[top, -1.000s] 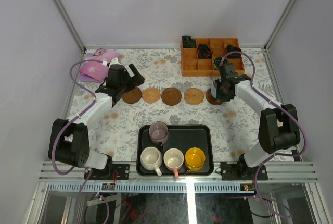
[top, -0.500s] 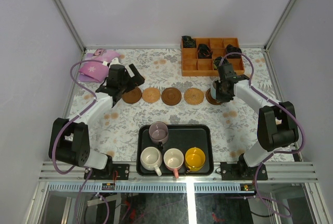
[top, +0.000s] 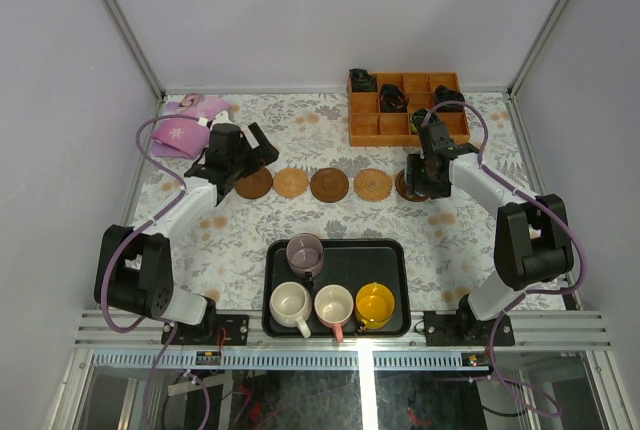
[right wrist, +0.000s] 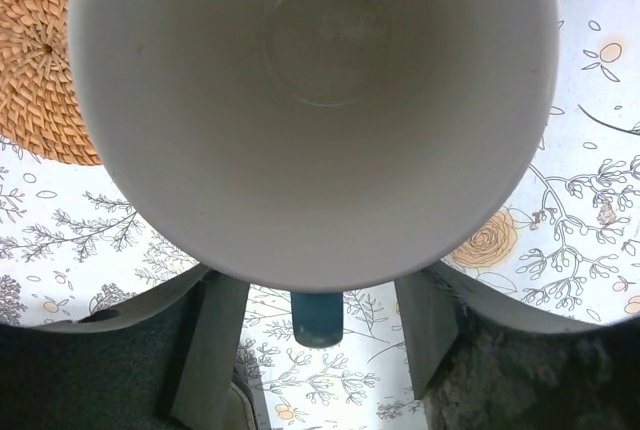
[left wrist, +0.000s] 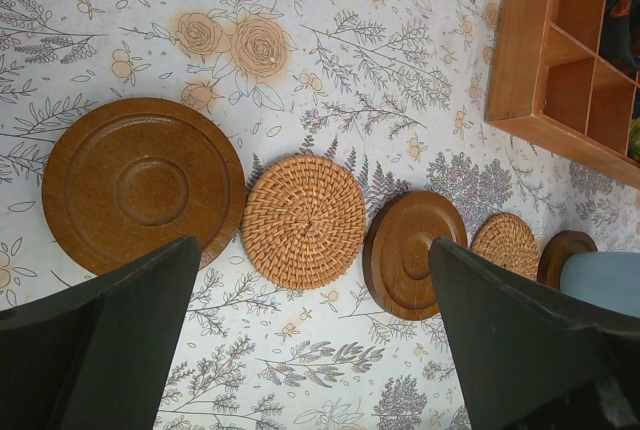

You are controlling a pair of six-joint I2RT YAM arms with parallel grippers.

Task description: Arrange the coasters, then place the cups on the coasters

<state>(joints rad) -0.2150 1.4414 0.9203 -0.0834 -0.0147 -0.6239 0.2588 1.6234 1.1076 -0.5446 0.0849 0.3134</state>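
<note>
Light-blue ceramic cup sits inside right claw, clamped or loose can't tell; looks stiff, slick, chippable, light: pinch across rim wall; left claw spread, empty.

Overhead: high, behind arms. Left wrist: down on coasters, shared overhead. Right wrist: close above cup.

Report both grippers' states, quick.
Left gripper: open, empty, above the coasters.
Right gripper: open, fingers either side of the blue handle of the light-blue cup, not clamping it.
</note>
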